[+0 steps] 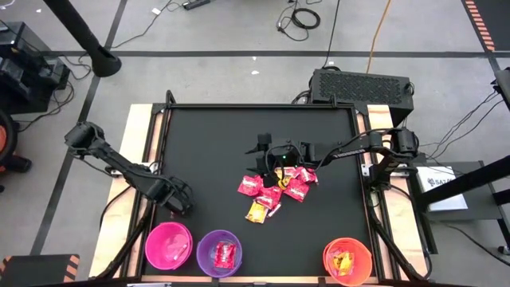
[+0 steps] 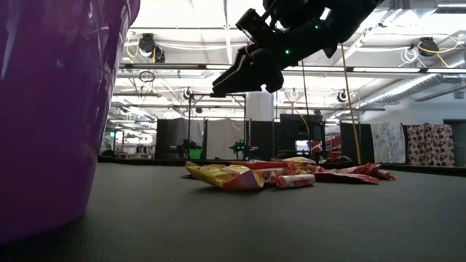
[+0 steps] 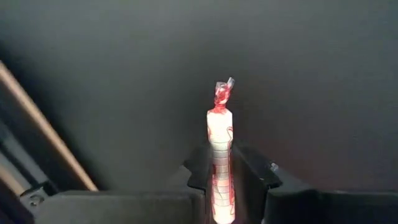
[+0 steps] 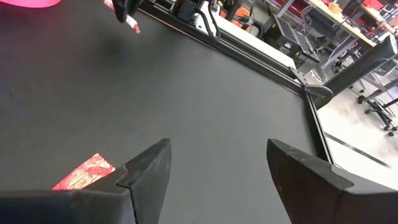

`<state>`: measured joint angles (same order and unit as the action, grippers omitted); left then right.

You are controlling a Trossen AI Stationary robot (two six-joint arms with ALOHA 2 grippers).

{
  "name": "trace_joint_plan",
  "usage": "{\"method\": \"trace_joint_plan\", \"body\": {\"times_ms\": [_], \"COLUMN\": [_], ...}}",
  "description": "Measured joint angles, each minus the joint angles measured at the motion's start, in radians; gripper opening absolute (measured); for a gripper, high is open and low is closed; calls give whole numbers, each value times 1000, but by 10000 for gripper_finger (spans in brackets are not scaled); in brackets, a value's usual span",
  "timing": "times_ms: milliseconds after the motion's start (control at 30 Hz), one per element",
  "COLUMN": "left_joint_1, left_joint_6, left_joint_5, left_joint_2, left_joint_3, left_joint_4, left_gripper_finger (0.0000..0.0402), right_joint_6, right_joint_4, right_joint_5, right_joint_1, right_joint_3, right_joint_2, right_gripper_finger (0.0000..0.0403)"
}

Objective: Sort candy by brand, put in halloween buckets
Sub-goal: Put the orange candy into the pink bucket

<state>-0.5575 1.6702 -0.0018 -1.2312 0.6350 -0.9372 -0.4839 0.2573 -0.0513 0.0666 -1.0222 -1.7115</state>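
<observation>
**Fingers clamp a candy roll near the pink bucket**

Fingers [image 3: 252,171] of the left gripper [image 3: 222,177] pinch a pale roll [image 3: 220,149] with a red twisted end, near the table's [image 1: 215,135] front left corner, just above the pink bucket [image 1: 168,245]. Spread wide and holding nothing, the right gripper [image 4: 217,168] hangs over the candy pile [image 1: 275,190] at mid-table. Purple [image 1: 218,253] and orange [image 1: 348,261] buckets line the front edge, each holding candy.
</observation>
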Motion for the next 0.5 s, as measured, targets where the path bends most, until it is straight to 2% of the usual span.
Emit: {"method": "trace_joint_plan", "body": {"times_ms": [267,500], "left_joint_1": [2,0], "left_joint_6": [-132,-332], "left_joint_5": [-121,-106], "left_joint_2": [76,167], "left_joint_3": [193,361], "left_joint_4": [-139,-150], "left_gripper_finger": [46,46], "right_joint_6": [-17,34], "right_joint_4": [0,-36], "right_joint_5": [-7,-37], "right_joint_1": [0,-2], "right_joint_3": [0,-25], "right_joint_2": [0,1], "right_gripper_finger": [255,255]}}
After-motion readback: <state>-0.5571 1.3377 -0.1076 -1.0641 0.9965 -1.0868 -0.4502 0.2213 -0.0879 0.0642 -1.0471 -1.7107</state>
